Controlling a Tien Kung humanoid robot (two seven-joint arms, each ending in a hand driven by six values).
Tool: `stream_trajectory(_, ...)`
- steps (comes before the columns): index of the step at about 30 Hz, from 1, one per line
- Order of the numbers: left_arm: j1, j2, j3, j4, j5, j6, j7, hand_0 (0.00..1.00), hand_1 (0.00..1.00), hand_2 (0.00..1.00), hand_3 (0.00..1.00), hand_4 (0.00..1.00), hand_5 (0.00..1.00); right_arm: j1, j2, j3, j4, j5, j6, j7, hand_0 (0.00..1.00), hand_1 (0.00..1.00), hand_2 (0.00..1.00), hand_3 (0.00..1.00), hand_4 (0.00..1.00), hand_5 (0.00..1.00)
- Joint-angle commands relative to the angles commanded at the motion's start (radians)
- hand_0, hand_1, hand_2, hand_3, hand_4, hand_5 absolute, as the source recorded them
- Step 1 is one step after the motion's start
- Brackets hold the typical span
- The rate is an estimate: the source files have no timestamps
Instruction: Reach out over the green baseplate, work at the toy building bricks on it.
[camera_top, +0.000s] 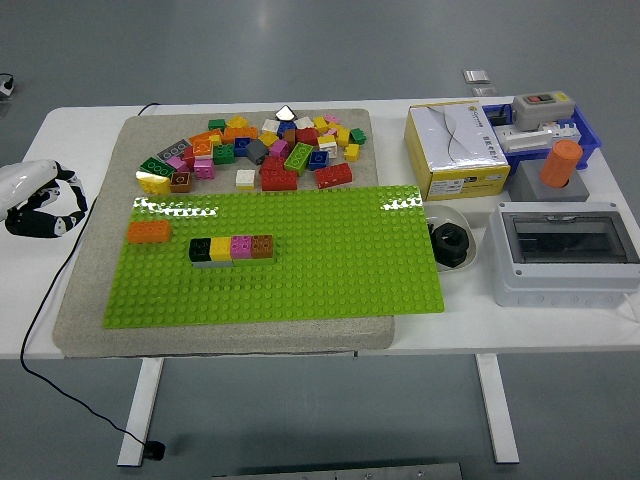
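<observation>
A green baseplate lies on a grey mat. On it stands a row of bricks, black, yellow, pink and brown, on a grey base. An orange brick sits at the plate's left edge. A pile of loose coloured bricks lies on the mat behind the plate. My left hand is over the table at the far left, left of the mat, fingers curled in and holding nothing. My right hand is out of view.
A yellow and white box, a blue tray with a switch, an orange cylinder on a grey block, a grey enclosure and a white bowl with a black part stand at the right. A black cable runs off the table's front edge at the left.
</observation>
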Motion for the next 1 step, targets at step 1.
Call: stream_trajectory(1, 0.000, -0.001, 0.000, 0.000, 0.004, -0.008, 0.006, 0.130, 0.002, 0.002, 0.411, 0.587, 0.002, 0.001, 0.000, -0.001, 0.000, 0.001, 0.000, 0.000, 0.630, 0.472, 0.625, 0.715, 0.754, 0.896)
